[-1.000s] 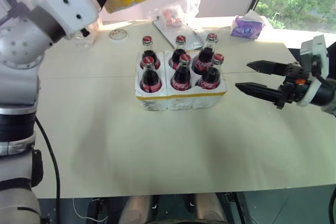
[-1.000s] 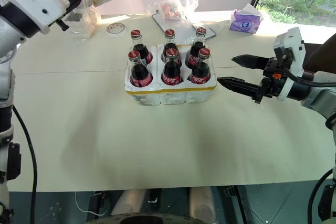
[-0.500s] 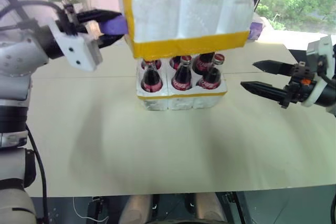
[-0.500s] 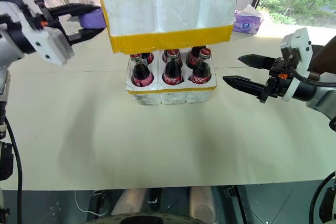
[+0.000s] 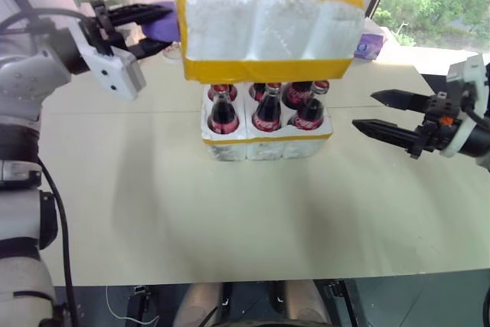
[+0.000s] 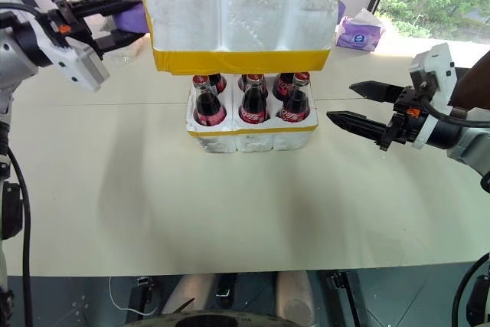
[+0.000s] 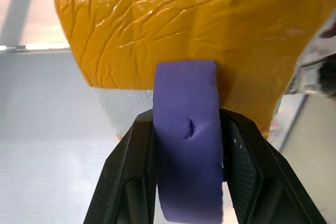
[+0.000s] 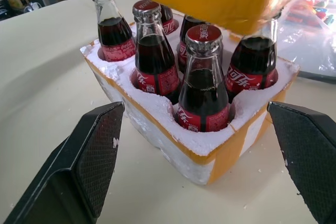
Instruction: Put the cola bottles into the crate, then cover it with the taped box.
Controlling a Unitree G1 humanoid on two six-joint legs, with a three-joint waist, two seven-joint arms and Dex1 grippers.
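The box (image 5: 264, 24) hangs in the air directly above the crate (image 5: 266, 135), its open side facing down and its lower yellow band above the bottle caps, so it is lined up to drop over them as a lid. It looks slightly tilted, the far edge lower, so the far row of caps is hidden while the bottle bodies stay in sight. The six bottles (image 6: 250, 103) stand upright in the crate's wells, three near and three far, which puts the loading part of the task behind and leaves only the covering. The crate sits in the middle of the table (image 5: 230, 220), toward the far side.

The box is carried by a purple tab (image 7: 187, 135) fixed to its left end; the tab gives narrow fingers something to pinch where the wide foam wall would not fit between them. The left gripper (image 5: 145, 27) is clamped tight on that tab, one black finger (image 7: 128, 177) pressed on each face of it, and reaches in from the left at the box's own height.

The right gripper (image 5: 383, 112) waits to the right of the crate, well apart from it, pointing at it with fingers spread wide and holding nothing. From there it could steady the crate or the box's free end as the lid comes down
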